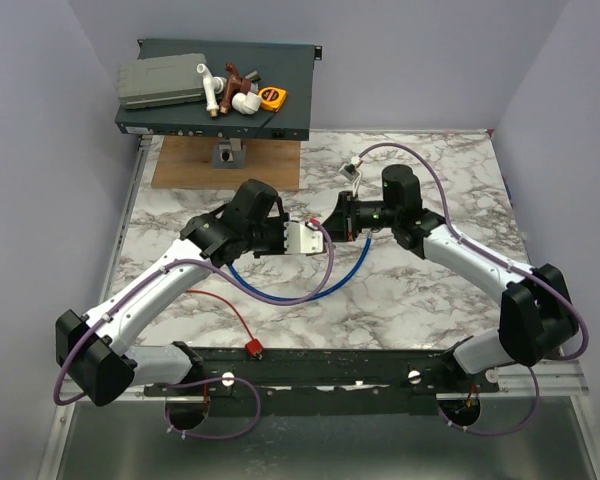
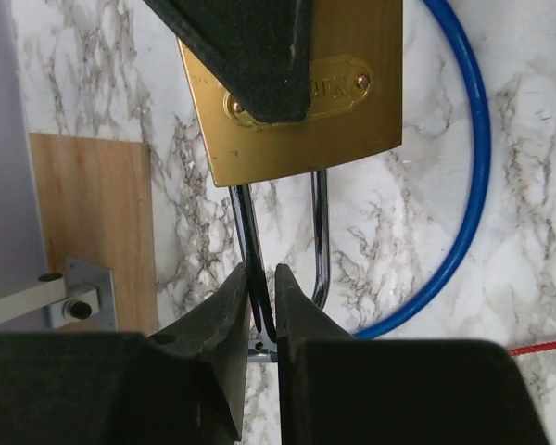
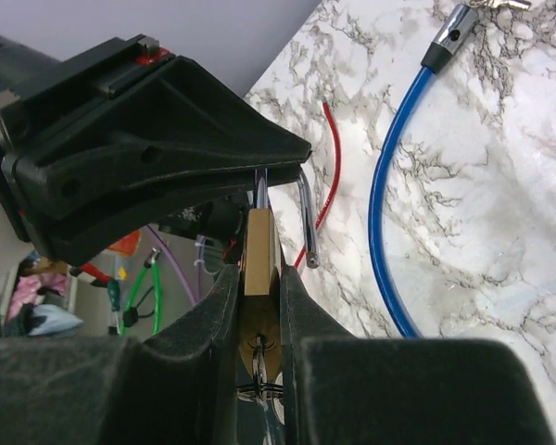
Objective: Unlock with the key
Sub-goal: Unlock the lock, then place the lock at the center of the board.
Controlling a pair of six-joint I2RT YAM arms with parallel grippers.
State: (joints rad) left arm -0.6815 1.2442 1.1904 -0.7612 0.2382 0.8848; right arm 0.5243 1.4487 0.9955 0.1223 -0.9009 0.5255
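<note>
**Top view:** Two arms meet over the marble table w/ the brass padlock held btwn them. The left pincer is on the padlock's left side and the right pincer is on its right. The key is at the padlock, by the right pincer; a small red plug lies well apart from the padlock on the near side, at the black rail by the arm bases. Its thin red cord runs off to the near-left of the padlock. A blue cable lock loops on the table just nearer than the padlock. Beyond the padlock sit a wooden board and a dark rack unit w/ odds and ends on top.

**Left wrist view:** The left pincer is pressed together on one leg of the padlock's silver shackle, pinching it close to the bend. The brass body sits past the fingertips, and a dark finger of the right pincer lies across its face. The blue cable curves to the padlock's right, w/ a bit of red cord at the frame's right edge.

**Right wrist view:** The right pincer is clamped on the padlock's brass body, seen edge-on. The left pincer bulks just above the padlock. The red cord and blue cable lie on the table to the padlock's right.
</note>
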